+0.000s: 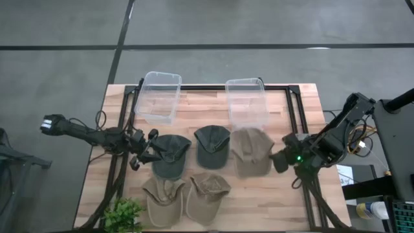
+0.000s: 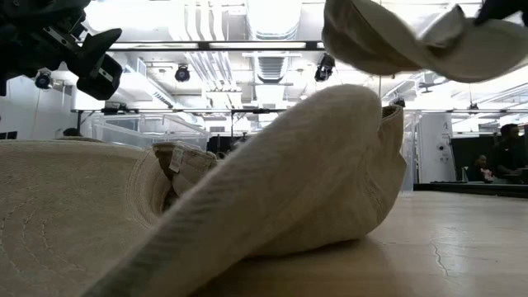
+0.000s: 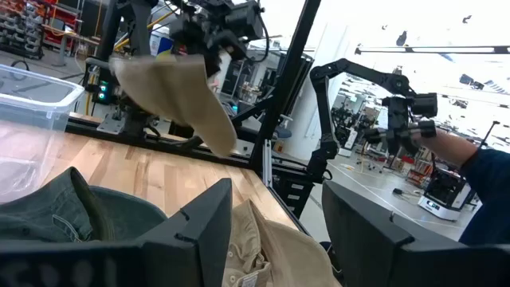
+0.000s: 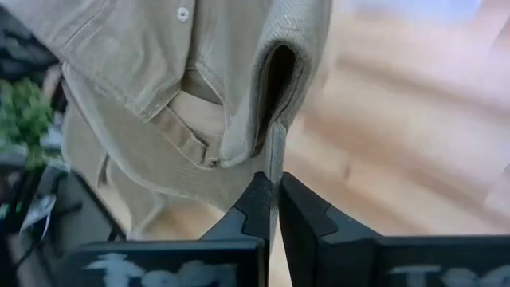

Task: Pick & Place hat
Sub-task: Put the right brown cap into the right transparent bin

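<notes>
Five hats show in the high view. My right gripper (image 1: 279,159) is shut on the tan hat (image 1: 251,151) at the table's right. The low view shows this tan hat (image 2: 404,37) clear of the tabletop, and in the left wrist view the hat (image 3: 179,88) hangs in the air. My left gripper (image 1: 143,154) stands open at the table's left, close beside a dark green hat (image 1: 171,155) that lies on the wood; nothing is between its fingers (image 3: 215,227). My right gripper pinches a thin edge of the tan hat's cloth (image 4: 275,163) between its two fingers, beside the back opening with the strap (image 4: 191,131). The fingers come slanting down from the table's right. The hat is lifted clear of the table and hangs from the fingers.
Two clear plastic bins (image 1: 158,96) (image 1: 247,100) stand at the far edge. A second dark green hat (image 1: 212,145) lies mid-table, two tan hats (image 1: 163,197) (image 1: 208,194) near the front edge, a small plant (image 1: 123,213) at the near left. A person's sleeve (image 3: 486,175) shows beyond the table.
</notes>
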`<state>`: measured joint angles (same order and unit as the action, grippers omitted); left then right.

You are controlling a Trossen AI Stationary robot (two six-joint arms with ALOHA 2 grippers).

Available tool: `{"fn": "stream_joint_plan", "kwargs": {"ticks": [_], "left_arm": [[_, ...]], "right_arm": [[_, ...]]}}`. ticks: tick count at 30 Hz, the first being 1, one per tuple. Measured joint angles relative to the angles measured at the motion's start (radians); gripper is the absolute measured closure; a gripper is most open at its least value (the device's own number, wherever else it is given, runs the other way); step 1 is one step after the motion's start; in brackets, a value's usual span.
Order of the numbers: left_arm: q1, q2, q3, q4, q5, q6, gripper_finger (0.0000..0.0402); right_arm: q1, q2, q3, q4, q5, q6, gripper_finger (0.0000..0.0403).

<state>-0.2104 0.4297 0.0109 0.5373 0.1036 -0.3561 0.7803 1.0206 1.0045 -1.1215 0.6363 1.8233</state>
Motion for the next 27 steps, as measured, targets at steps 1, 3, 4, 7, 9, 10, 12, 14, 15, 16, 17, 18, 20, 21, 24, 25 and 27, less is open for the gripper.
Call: {"fn": "stream_joint_plan", "kwargs": {"ticks": [1,3,4,7,9,10,12,14,15,16,17,18,20,21,24,25,27], "left_arm": [[0.000,0.000,0.000,0.000,0.000,0.000,0.0213],[0.000,0.000,0.000,0.000,0.000,0.000,0.0213],[0.000,0.000,0.000,0.000,0.000,0.000,0.0213],[0.000,0.000,0.000,0.000,0.000,0.000,0.0213],[0.000,0.000,0.000,0.000,0.000,0.000,0.0213],[0.000,0.000,0.000,0.000,0.000,0.000,0.0213],[0.000,0.000,0.000,0.000,0.000,0.000,0.0213],[0.000,0.000,0.000,0.000,0.000,0.000,0.0213],[0.000,0.000,0.000,0.000,0.000,0.000,0.0213],[0.001,0.000,0.000,0.000,0.000,0.000,0.0213],[0.001,0.000,0.000,0.000,0.000,0.000,0.0213],[0.001,0.000,0.000,0.000,0.000,0.000,0.0213],[0.001,0.000,0.000,0.000,0.000,0.000,0.0213],[0.001,0.000,0.000,0.000,0.000,0.000,0.0213],[0.001,0.000,0.000,0.000,0.000,0.000,0.0213],[0.001,0.000,0.000,0.000,0.000,0.000,0.0213],[0.001,0.000,0.000,0.000,0.000,0.000,0.0213]], "right_arm": [[-0.007,-0.007,0.015,-0.030,0.026,-0.010,0.0392],[-0.025,-0.018,0.049,-0.096,0.072,-0.042,0.0392],[-0.036,-0.020,0.067,-0.124,0.095,-0.059,0.0392],[-0.081,-0.024,0.129,-0.202,0.142,-0.121,0.0392],[-0.120,-0.025,0.179,-0.244,0.171,-0.177,0.0392],[-0.141,-0.025,0.203,-0.258,0.186,-0.212,0.0392],[-0.186,-0.025,0.246,-0.268,0.214,-0.287,0.0392],[-0.239,-0.025,0.284,-0.268,0.239,-0.368,0.0392],[-0.267,-0.025,0.301,-0.268,0.241,-0.406,0.0392],[-0.298,-0.025,0.315,-0.268,0.241,-0.441,0.0392],[-0.329,-0.025,0.328,-0.268,0.240,-0.476,0.0392],[-0.360,-0.025,0.338,-0.268,0.238,-0.507,0.0392],[-0.420,-0.025,0.357,-0.267,0.229,-0.569,0.0392],[-0.449,-0.025,0.365,-0.267,0.225,-0.600,0.0392],[-0.532,-0.025,0.385,-0.257,0.219,-0.687,0.0392],[-0.561,-0.025,0.389,-0.252,0.214,-0.715,0.0392],[-0.616,-0.024,0.395,-0.245,0.200,-0.766,0.0392]]}}
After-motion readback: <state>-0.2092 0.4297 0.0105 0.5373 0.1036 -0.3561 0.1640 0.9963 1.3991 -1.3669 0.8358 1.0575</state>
